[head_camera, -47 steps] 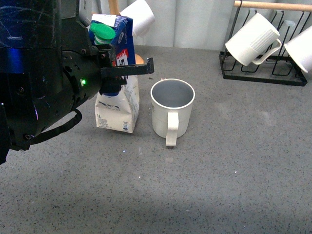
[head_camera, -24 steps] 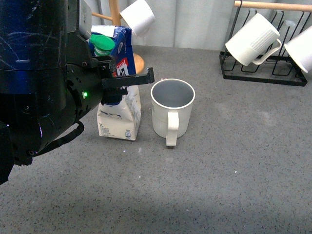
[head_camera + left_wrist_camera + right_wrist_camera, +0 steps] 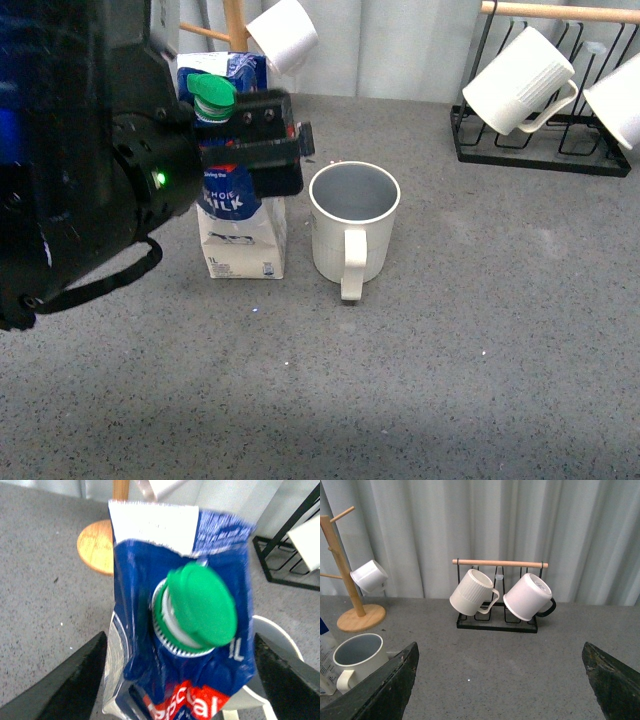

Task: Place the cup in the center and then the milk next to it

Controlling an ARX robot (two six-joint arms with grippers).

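Observation:
The smooth white cup (image 3: pixel 354 225) stands upright mid-table, handle towards me; it also shows in the right wrist view (image 3: pixel 360 655) and its rim in the left wrist view (image 3: pixel 282 632). Just left of it, a small gap apart, the blue-and-white milk (image 3: pixel 240 240) stands upright with its base at table level. My left gripper (image 3: pixel 262 150) is opening around the carton's upper part, below the green cap (image 3: pixel 200 605); the fingers (image 3: pixel 85 680) flank the milk (image 3: pixel 150 580). My right gripper (image 3: pixel 500 680) hangs open over bare table, away from both.
A black wire rack (image 3: pixel 545 155) at the back right holds two white mugs (image 3: pixel 472 592) under a wooden bar. A wooden mug tree (image 3: pixel 350 590) with a small white cup (image 3: pixel 285 35) stands behind the milk. Grey curtain closes the back.
The milk has stayed upright in about the same place. My left gripper has turned with it and is letting go of it. The cup has not moved.

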